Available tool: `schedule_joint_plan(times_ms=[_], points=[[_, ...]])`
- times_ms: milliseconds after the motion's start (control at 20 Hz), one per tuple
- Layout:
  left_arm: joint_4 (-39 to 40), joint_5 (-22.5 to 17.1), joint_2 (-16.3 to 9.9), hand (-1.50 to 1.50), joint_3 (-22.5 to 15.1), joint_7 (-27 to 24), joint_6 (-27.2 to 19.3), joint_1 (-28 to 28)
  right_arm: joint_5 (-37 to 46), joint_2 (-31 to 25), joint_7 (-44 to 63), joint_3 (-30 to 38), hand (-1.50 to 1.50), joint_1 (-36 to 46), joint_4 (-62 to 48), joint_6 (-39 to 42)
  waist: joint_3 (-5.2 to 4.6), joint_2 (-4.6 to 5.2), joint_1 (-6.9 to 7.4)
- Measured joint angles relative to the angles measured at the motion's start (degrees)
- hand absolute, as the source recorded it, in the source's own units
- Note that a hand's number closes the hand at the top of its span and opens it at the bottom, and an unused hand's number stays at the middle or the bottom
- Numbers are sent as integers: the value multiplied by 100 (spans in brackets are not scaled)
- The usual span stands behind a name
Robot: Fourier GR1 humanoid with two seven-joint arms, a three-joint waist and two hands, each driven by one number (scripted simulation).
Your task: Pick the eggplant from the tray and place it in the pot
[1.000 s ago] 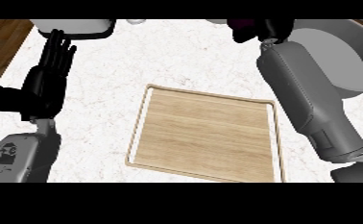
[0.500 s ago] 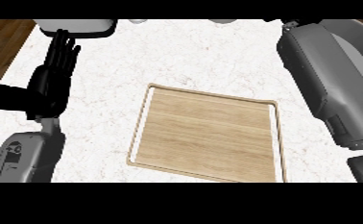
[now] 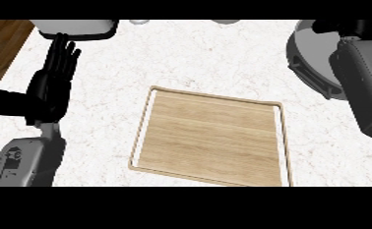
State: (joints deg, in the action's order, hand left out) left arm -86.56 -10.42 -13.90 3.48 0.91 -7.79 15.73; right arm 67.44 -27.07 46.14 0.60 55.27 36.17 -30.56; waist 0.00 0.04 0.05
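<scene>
Eggplant is showing nowhere in the head view. The wooden tray is lying in the middle of the white marbled counter with only bare wood showing inside its raised rim. The grey pot is sitting at the right edge, partly covered by the right forearm; the right hand is reaching over it, and I cannot tell how its fingers are set. The left hand is resting at the left edge, fingers straight and pointing up.
</scene>
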Motion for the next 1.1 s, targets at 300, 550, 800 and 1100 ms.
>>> schedule_joint_plan(times_ms=[300, 550, 800, 1100], points=[[-87, 64, 81, 0, -34, 50, -14, -2, -604, -495, -1152, 524, 150, -529, -241, -390, 5, 18, 42], [-86, 153, 176, 0, -98, 74, -45, 114, -844, -704, -1909, 877, 150, -447, -1038, -758, 7, 45, 111], [-142, 161, 205, 0, -103, 121, -23, 123, -1094, -908, -2511, 1192, 150, -466, -1743, -844, 14, 74, 180], [-197, 121, 175, 0, -75, 127, 62, 98, -1918, -933, -3176, 1892, -150, -494, -2165, -272, 24, 96, 231]])
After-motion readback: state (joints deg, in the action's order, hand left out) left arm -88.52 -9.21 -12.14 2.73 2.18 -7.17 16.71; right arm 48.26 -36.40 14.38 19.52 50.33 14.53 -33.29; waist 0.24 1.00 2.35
